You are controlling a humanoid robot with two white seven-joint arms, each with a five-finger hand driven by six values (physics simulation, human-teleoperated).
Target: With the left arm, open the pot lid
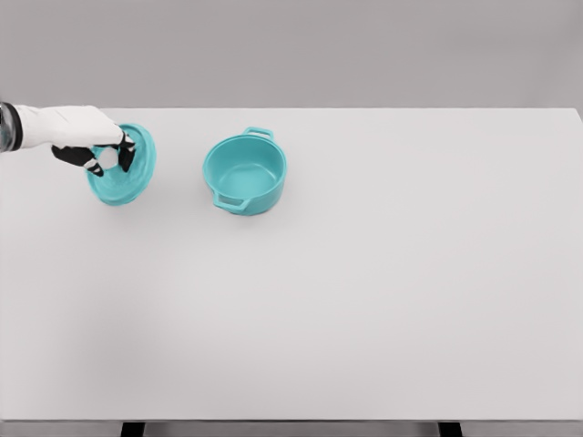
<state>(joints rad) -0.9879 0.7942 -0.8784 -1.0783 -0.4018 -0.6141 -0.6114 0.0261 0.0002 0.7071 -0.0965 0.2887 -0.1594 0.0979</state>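
White tabletop (383,300) carries the uncovered pot (245,175) left of centre. Left hand (86,137) fingers (126,153) grip the tilted lid (123,166), well left of the pot.

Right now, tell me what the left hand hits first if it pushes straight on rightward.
Probably the pot. The left hand holds the lid left of it, pointing right; height is unclear, so it might pass above.

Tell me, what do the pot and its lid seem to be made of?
Pot: teal, smooth and evenly coloured with soft highlights, perhaps enamelled metal or plastic; the render leaves it open. Lid: the same teal finish, probably the same material, held by the left hand.
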